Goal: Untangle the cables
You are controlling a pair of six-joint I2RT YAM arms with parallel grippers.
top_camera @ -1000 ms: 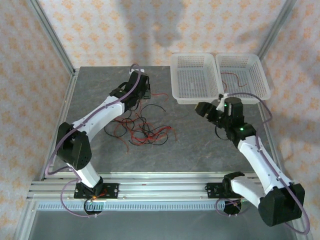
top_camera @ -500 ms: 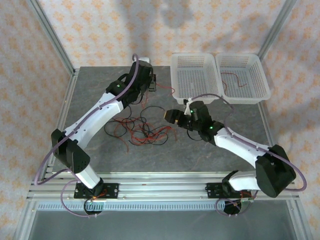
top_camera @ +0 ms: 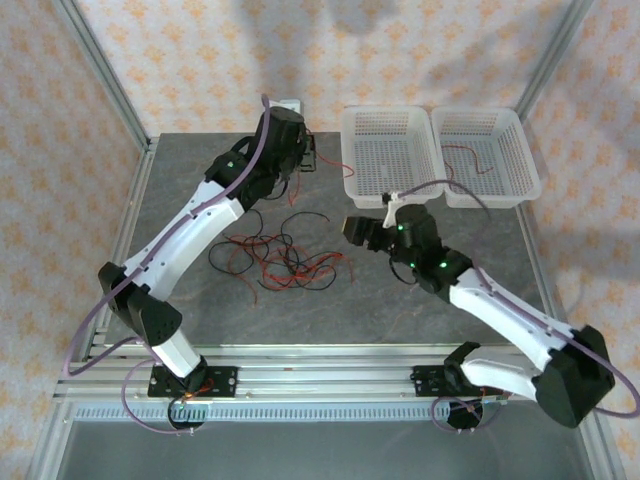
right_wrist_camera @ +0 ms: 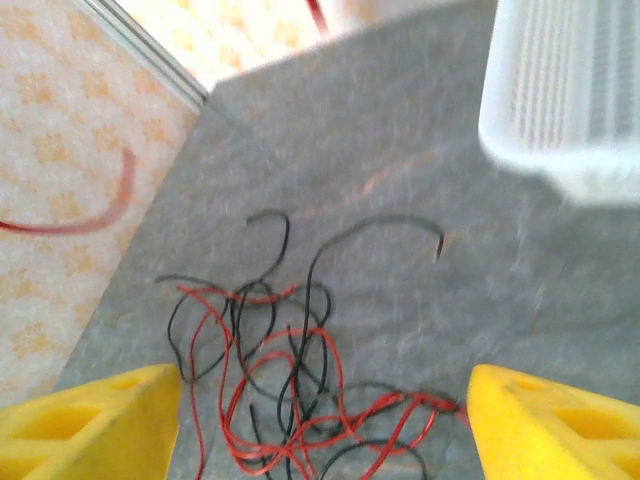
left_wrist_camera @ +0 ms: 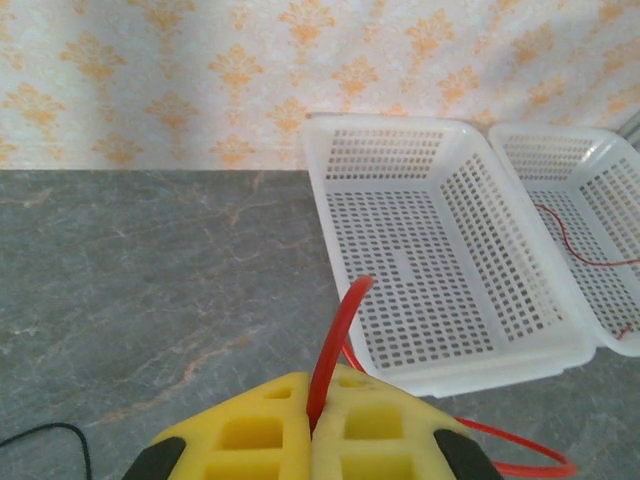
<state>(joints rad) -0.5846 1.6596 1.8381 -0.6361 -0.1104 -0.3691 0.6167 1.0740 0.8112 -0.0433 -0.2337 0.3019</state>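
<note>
A loose clump of thin, curly red and black cables (top_camera: 285,258) lies on the grey, stone-patterned table (top_camera: 330,315), left of centre and roughly midway between its near and far edges. The left gripper (top_camera: 306,160) is near the table's far edge, beyond the clump. Its wrist view shows its yellow foam fingers (left_wrist_camera: 250,435) clenched together on a single red wire (left_wrist_camera: 335,340), which arcs up from between them. The top view is too coarse to follow that wire back to the clump.

The right gripper (top_camera: 358,228) hangs over the middle of the table, just right of the clump. Its jaws are spread wide, and its own blurred view looks down on the tangle between them. One red strand seems to run toward the right-hand finger, though contact is hard to judge.

Two white perforated plastic baskets sit side by side at the far right corner. The left basket (top_camera: 348,160) is nearer the left gripper, and the right basket (top_camera: 530,165) holds a loose red wire (top_camera: 478,158).
</note>
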